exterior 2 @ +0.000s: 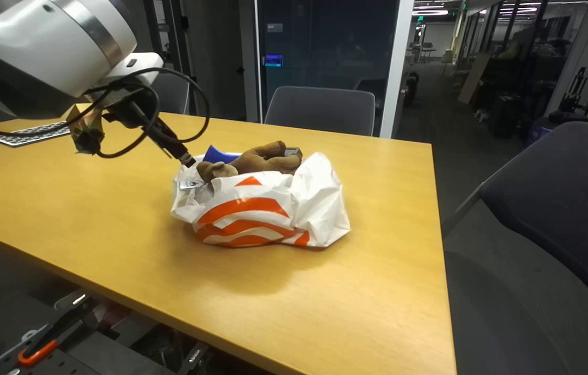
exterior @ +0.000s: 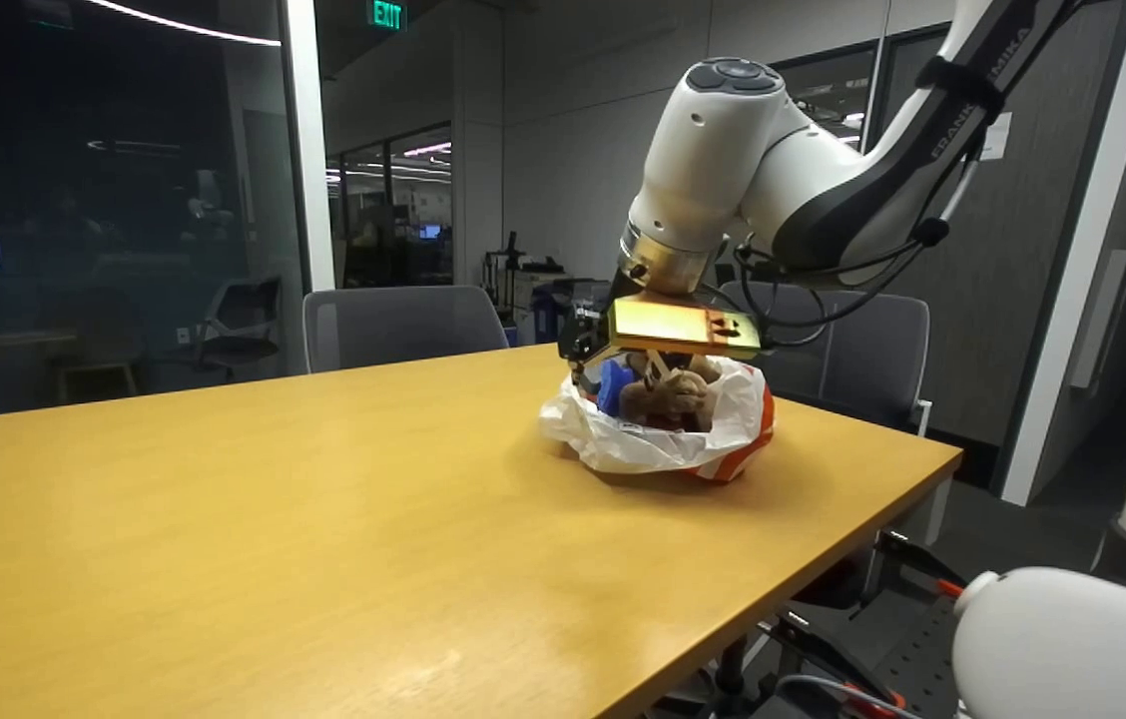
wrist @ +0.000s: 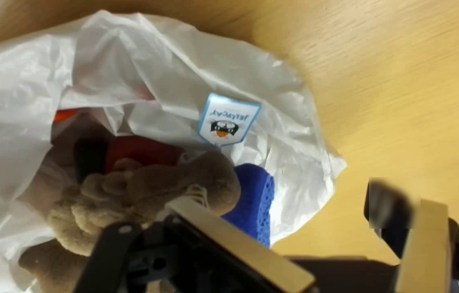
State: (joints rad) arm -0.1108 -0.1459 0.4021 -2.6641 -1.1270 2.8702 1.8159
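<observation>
The gripper point(wrist: 288, 205) has its fingers spread wide and grasps nothing. In the wrist view, with twelve at the top and the toy point(wrist: 152, 189) as the dial's centre, one finger point(wrist: 245, 244) comes in from the lower edge and overlaps the toy, while the opposite finger point(wrist: 422, 248) hangs between three and four o'clock, past the rim of the bag point(wrist: 9, 101). That wide stance probably lets the fingers straddle the rim and the sponge point(wrist: 250, 195); whether a fingertip touches anything cannot be told.

The sponge sits inside the bag at three o'clock, partly overlapped by the toy, which likely props it up together with the plastic. A tag point(wrist: 229, 120), probably the toy's, lies on the plastic between one and two. Deeper in, a red thing point(wrist: 144, 152) shows at twelve and a dark thing point(wrist: 89, 156) at ten, both half hidden. In an exterior view, a grey thing point(exterior 2: 292, 151) peeks out at the toy's three o'clock end.

The bag is soft and slumped; its load probably holds the mouth open, with toy and sponge rising above the rim. It rests on the table point(exterior: 274, 549). In an exterior view, reckoned from the bag, a patterned board point(exterior 2: 23, 139) lies between nine and ten, and chairs point(exterior 2: 320, 112) stand at one and three.
</observation>
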